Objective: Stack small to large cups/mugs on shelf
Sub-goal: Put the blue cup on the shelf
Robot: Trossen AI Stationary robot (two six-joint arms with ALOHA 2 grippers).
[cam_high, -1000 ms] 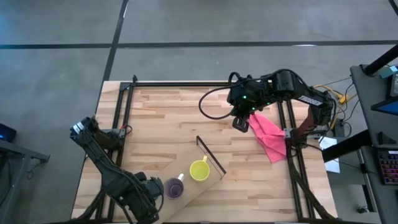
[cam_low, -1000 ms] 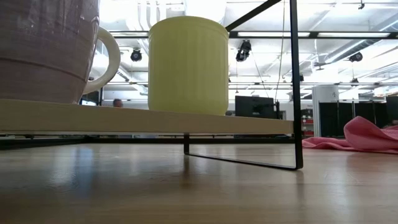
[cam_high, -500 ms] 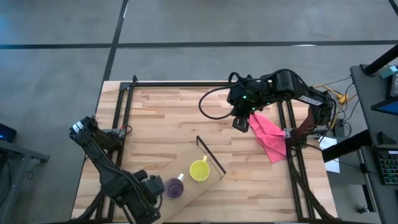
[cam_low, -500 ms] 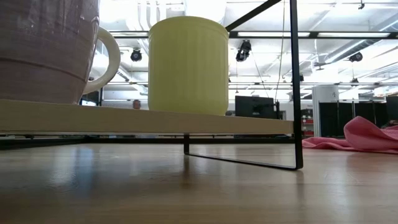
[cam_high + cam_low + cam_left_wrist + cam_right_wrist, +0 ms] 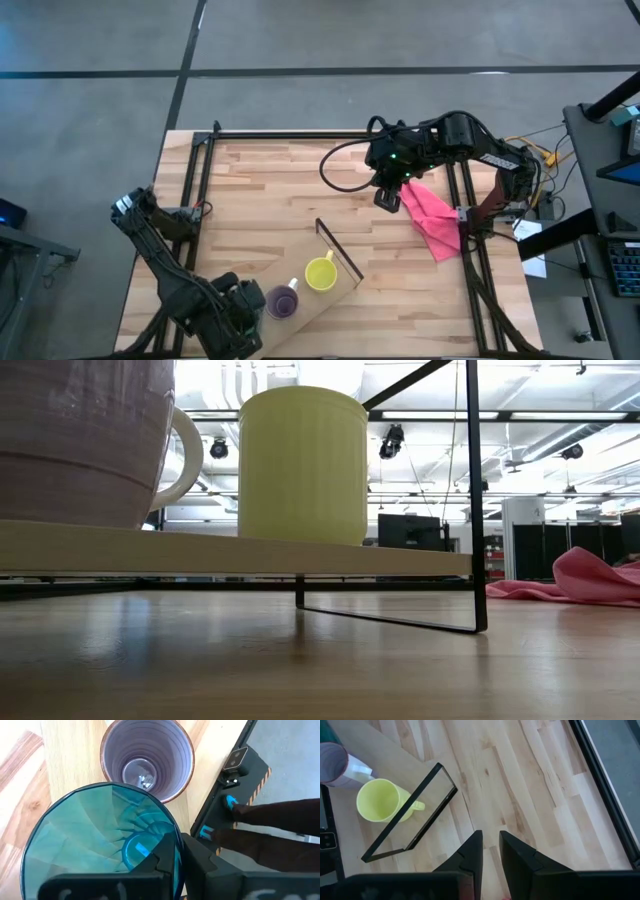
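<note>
High view: we are looking straight down on the wooden table [image 5: 260, 200]. The shelf [image 5: 322, 292], a light-wood board with a thin dark frame [image 5: 338, 248] upright at its far end, is lying diagonally near the table's front edge. The yellow mug [image 5: 320, 272] is standing on the board just beside the frame, handle pointing away from the front edge. The purple cup [image 5: 279, 302] is standing next along the board, close to the mug. The left gripper [image 5: 240, 308] is sitting just beside the purple cup on the side away from the mug. The right gripper [image 5: 387, 196] is hanging over the far right part of the table, beside the pink cloth [image 5: 432, 218], well apart from the shelf.

Low view: we are seeing the yellow mug [image 5: 303, 465] and the purple cup [image 5: 85, 440] both resting upright on the shelf board [image 5: 230, 552], with the dark frame [image 5: 475, 500] rising at the right and the pink cloth [image 5: 580, 580] lying on the table beyond.

Left wrist view: we are looking down into the teal tumbler [image 5: 100, 845], which the left gripper's fingers [image 5: 170, 865] are clamping at the rim. The tumbler is sitting just beside the purple cup [image 5: 147, 757], their rims overlapping in this view; whether they are touching, we cannot tell. The tumbler's base is hidden.

Right wrist view: we are noting the right gripper [image 5: 490, 851] holding nothing, its fingers set narrowly apart, above bare tabletop. The yellow mug [image 5: 381, 800] and the frame [image 5: 412, 817] are showing farther off.
</note>
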